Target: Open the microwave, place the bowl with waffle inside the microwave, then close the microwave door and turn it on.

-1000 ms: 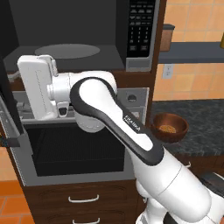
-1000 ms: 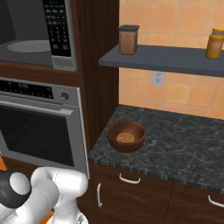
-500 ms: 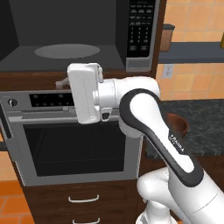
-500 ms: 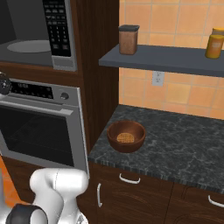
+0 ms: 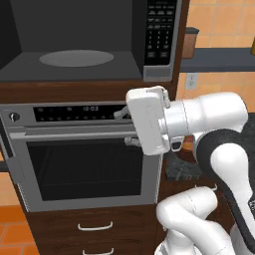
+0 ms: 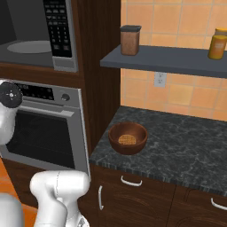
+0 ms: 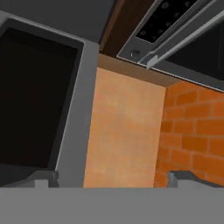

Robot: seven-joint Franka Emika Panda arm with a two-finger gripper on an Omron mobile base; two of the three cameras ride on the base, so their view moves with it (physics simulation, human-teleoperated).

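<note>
The microwave [image 5: 89,45] stands open, with its dark cavity, its round grey turntable plate [image 5: 75,58] and its black keypad [image 5: 160,35] showing. The microwave door [image 7: 39,100], black glass in a silver-grey frame, is swung out to the left; its dark edge [image 5: 5,142] hangs at the far left. The bowl with waffle [image 6: 128,138] sits on the dark stone counter [image 6: 186,150], to the right of the oven. My gripper [image 5: 125,127] hovers in front of the oven's control panel, pointing left. Its fingertips [image 7: 43,177] stand wide apart with nothing between them.
A silver wall oven [image 5: 79,159] with a long bar handle [image 5: 69,133] sits under the microwave. A grey shelf [image 6: 164,57] above the counter carries a brown jar [image 6: 130,40] and an orange jar [image 6: 217,44]. Drawers [image 5: 94,226] lie below the oven.
My arm has swung to the right across the oven front, away from the open microwave door. The gripper has stayed open. The bowl has not moved.
</note>
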